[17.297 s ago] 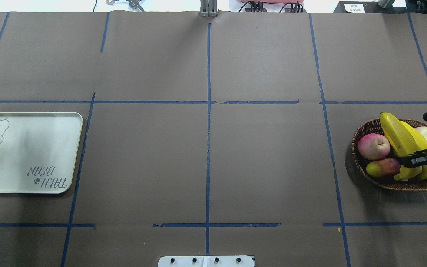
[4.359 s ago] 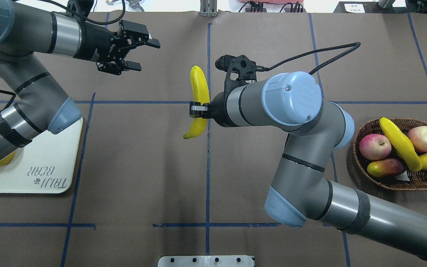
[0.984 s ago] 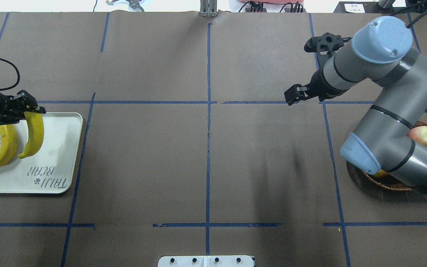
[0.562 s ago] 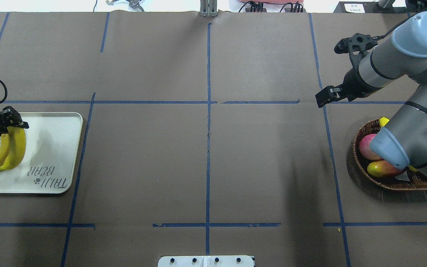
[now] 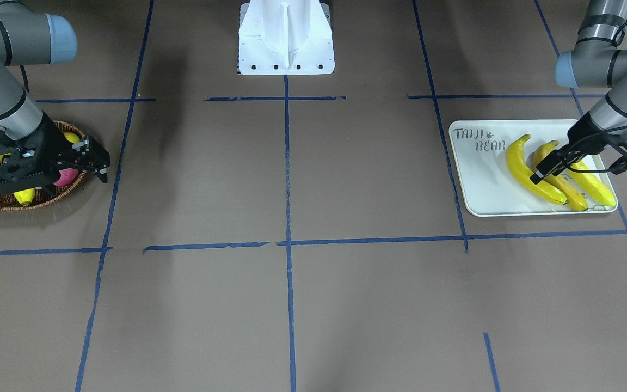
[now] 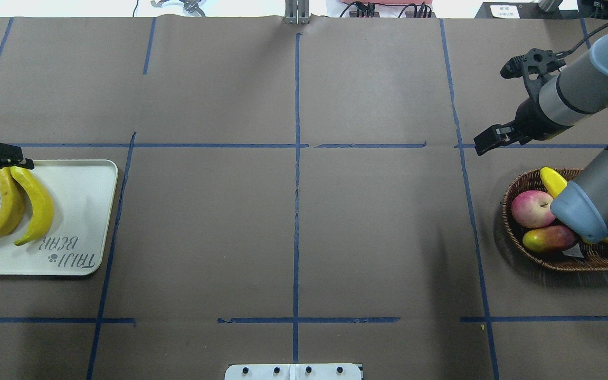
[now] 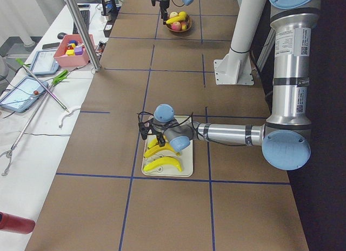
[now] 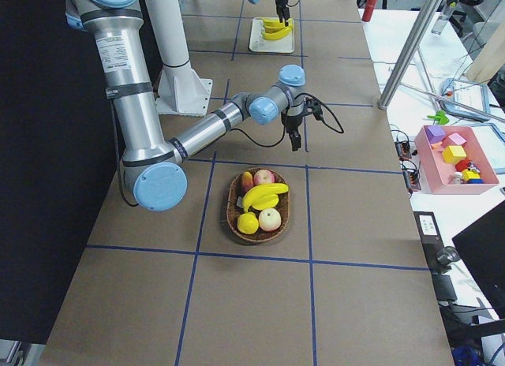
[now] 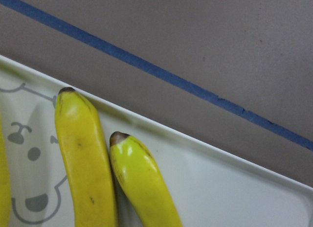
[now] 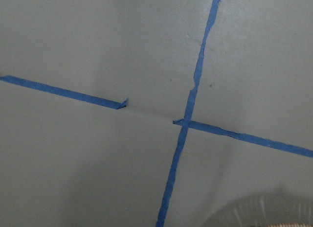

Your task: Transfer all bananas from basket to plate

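Three bananas (image 6: 35, 203) lie side by side on the plate (image 6: 82, 211) at the left end of the counter (image 6: 203, 221). The left gripper (image 5: 577, 171) hovers over their far tips, jaws apart and empty. A fourth banana (image 6: 551, 179) lies in the basket (image 6: 525, 253) at the right, beside an apple (image 6: 532, 208). The right gripper (image 6: 487, 142), jaws apart, hangs over the counter just beyond the basket.

Stands as a table (image 6: 203, 221) covered in brown paper gridded with blue tape lines (image 6: 296, 211), carrying the off-white plate (image 6: 87, 211) at the robot's left end, the wicker basket (image 6: 573, 263) at its right, the white robot base (image 5: 286, 38) between.
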Controlling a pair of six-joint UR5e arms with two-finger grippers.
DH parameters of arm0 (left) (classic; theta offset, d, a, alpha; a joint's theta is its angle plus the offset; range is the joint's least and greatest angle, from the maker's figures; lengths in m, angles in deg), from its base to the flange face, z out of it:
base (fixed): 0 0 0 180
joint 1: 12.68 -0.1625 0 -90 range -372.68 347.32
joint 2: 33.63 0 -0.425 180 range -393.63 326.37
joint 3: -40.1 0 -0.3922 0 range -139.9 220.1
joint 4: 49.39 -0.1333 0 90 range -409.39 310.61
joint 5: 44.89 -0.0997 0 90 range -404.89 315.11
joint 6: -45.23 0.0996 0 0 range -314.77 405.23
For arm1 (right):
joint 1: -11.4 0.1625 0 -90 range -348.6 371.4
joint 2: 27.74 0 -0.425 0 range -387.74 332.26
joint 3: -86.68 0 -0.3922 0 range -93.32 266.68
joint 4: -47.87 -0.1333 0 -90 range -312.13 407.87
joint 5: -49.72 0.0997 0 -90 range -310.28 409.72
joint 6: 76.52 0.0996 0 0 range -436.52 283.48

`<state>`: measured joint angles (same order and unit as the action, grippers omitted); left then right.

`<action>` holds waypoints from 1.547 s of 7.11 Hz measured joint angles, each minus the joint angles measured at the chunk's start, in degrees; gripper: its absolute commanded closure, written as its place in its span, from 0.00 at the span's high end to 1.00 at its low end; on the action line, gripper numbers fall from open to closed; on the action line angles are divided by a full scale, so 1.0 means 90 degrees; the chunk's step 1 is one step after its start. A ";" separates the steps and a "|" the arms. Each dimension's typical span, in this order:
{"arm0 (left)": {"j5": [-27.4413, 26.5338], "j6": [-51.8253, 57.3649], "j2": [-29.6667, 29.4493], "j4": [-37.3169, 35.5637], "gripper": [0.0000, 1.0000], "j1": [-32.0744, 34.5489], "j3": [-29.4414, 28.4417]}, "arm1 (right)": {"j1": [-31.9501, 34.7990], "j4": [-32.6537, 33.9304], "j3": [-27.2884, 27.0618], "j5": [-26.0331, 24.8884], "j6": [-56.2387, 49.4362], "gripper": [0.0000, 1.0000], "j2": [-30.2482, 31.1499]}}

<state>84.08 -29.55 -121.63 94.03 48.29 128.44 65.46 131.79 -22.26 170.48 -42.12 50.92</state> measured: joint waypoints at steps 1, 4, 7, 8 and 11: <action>0.0162 0.0011 -0.0139 0.0006 1.00 0.0121 0.0029 | 0.0013 -0.0009 -0.0277 -0.0061 -0.0221 1.00 0.0436; 0.0273 -0.0050 -0.0410 0.0060 1.00 0.0203 0.0047 | -0.0143 -0.0995 -0.0928 -0.0790 -0.0498 1.00 0.2372; 0.0271 -0.0060 -0.0435 0.0073 1.00 0.0207 0.0046 | -0.0939 -0.1744 -0.0895 -0.1665 -0.0362 0.95 0.3154; 0.0268 -0.0061 -0.0437 0.0072 1.00 0.0207 0.0042 | -0.1166 -0.1769 -0.0849 -0.1926 -0.0377 0.85 0.3235; 0.0258 -0.0061 -0.0437 0.0070 1.00 0.0207 0.0028 | -0.1421 -0.1779 -0.0725 -0.2246 -0.0527 0.30 0.3336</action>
<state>86.40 -30.09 -125.56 94.66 50.16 128.69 52.68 115.78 -28.78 150.27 -46.87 80.94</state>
